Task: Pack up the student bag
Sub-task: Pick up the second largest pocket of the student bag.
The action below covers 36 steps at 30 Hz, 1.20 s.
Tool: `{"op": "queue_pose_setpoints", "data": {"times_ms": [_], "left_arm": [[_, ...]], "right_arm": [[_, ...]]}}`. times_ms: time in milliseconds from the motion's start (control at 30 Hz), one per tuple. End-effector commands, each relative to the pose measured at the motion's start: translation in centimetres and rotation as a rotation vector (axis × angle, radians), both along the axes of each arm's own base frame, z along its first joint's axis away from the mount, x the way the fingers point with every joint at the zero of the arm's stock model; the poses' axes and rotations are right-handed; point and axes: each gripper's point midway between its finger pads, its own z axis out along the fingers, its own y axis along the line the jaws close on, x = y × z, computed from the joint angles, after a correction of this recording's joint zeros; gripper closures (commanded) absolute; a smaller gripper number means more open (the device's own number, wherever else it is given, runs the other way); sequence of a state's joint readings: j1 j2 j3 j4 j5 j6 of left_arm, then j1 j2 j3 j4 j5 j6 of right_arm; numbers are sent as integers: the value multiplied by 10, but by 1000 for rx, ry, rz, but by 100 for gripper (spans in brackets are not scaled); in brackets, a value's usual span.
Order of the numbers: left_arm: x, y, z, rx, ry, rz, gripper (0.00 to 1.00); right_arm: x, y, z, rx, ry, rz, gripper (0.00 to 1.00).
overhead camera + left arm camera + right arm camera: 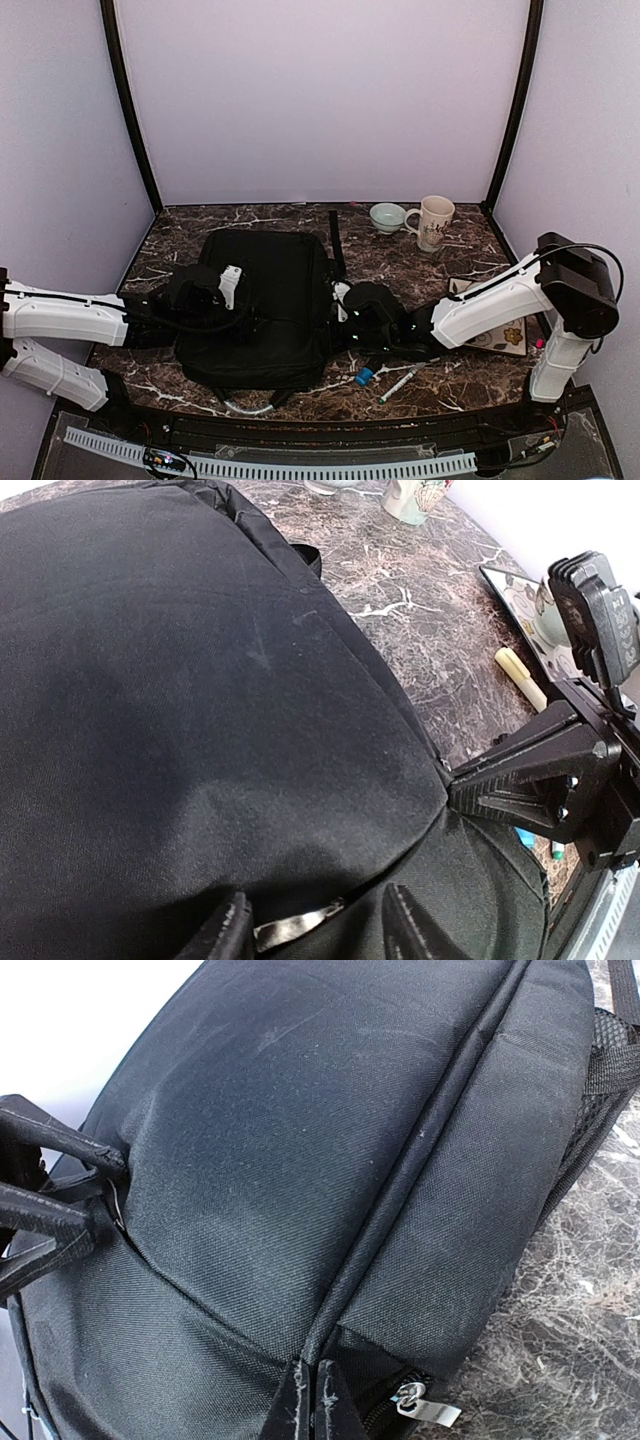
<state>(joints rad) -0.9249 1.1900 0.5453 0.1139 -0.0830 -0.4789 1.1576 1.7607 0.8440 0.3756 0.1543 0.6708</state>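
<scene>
The student bag (265, 300) is a large black fabric bag lying flat on the marble table. It fills the left wrist view (180, 680) and the right wrist view (330, 1130). My left gripper (320, 930) is open low over the bag's left part (228, 300), with a silver zipper pull (295, 927) lying between its fingers. My right gripper (317, 1400) is shut, pinching a fold of the bag's fabric at its right edge (345, 312). A second silver zipper pull (428, 1407) lies just right of its fingertips.
A patterned mug (433, 220) and a small teal bowl (387, 216) stand at the back right. A marker (400, 382) and a small blue item (364, 376) lie near the front edge. A floral-covered book (505, 335) lies under the right arm.
</scene>
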Motion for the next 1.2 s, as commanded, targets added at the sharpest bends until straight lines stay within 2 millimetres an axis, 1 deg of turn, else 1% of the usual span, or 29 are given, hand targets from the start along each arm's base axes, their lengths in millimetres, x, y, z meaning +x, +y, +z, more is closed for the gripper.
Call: {"op": "queue_pose_setpoints", "data": {"times_ms": [0,233,500,700,800,867,1000,1167], "left_arm": [[-4,-7,-5,-6,32,-35,57],[-4,-3,-2,-3,26,-23,63],[-3,-5,10,-37,4,-26,71],[-4,-6,14,-52,3,-29,75],[-5,-5,17,-64,1,-25,79],[-6,-4,22,-76,-10,-27,79],[-6,-3,24,-71,-15,-31,79],[-4,-3,16,-40,-9,-23,79]], "right_arm": [[-5,-11,-27,-81,26,14,100],[-5,-11,-26,-77,26,15,100],[-5,-10,-25,-77,26,18,100],[-5,-10,-25,-79,24,21,100],[-5,-10,-26,-80,23,20,100],[-6,-10,-26,-80,25,21,100],[-6,-10,-25,-80,23,22,100],[-6,-9,-25,-79,24,24,100]]}}
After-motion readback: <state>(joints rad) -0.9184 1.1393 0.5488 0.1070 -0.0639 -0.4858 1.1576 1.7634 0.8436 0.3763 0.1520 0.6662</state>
